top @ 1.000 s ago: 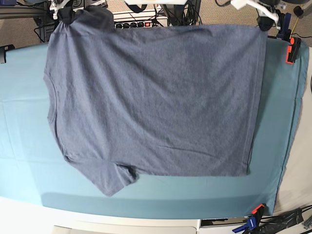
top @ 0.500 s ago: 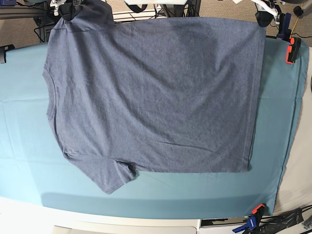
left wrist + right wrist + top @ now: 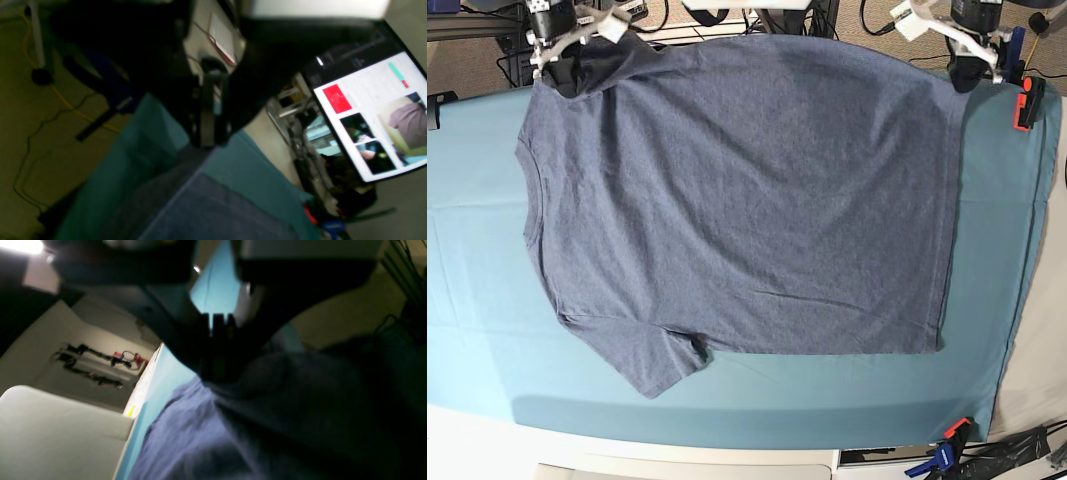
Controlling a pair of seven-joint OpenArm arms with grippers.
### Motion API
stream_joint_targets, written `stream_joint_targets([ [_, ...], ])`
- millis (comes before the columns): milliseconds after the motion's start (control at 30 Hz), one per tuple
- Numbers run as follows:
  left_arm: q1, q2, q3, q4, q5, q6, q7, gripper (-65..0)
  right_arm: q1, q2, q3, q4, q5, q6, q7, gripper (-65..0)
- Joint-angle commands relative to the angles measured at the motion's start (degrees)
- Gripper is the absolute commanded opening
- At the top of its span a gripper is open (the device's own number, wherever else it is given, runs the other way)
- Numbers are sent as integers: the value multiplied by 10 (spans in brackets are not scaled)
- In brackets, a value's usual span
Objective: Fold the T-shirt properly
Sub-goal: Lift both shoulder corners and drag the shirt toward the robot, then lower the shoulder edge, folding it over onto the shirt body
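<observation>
The slate-blue T-shirt point(image 3: 747, 200) lies spread plain side up on the teal table cloth point(image 3: 477, 220), collar at the left and hem at the right. At the far right corner my left gripper point(image 3: 967, 72) is shut on the hem; the left wrist view shows its fingers point(image 3: 210, 140) closed together over the T-shirt point(image 3: 206, 203). My right gripper point(image 3: 565, 68) is shut on the far sleeve at the back left. In the right wrist view the right gripper point(image 3: 217, 370) pinches the bunched T-shirt point(image 3: 200, 440). The near sleeve point(image 3: 652, 365) lies flat.
Orange clamps hold the cloth at the back right point(image 3: 1027, 100) and front right point(image 3: 954, 430). A lit monitor point(image 3: 367, 116) stands beyond the table's right end. Cables run over the floor point(image 3: 50, 110) behind the table. A white table edge point(image 3: 677, 465) shows in front.
Both grippers have come further into view at the back, holding the shirt's far edge. That edge has shifted toward the table's front and the sleeve corner hangs from the right gripper.
</observation>
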Motion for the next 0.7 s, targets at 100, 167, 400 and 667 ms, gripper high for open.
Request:
stream_joint_targets([
  [100, -29, -8, -2, 9, -26, 10, -4, -650, 47, 5, 3, 7, 31, 10, 4, -650],
  [167, -42, -8, -2, 9, -35, 9, -7, -650, 70, 5, 3, 7, 48, 24, 11, -650],
  [400, -78, -8, -2, 9, -56, 8, -12, -650, 145, 5, 3, 7, 109, 73, 23, -650],
  [667, -85, -8, -43, 8, -89, 8, -28, -650, 177, 5, 3, 7, 131, 76, 17, -650],
])
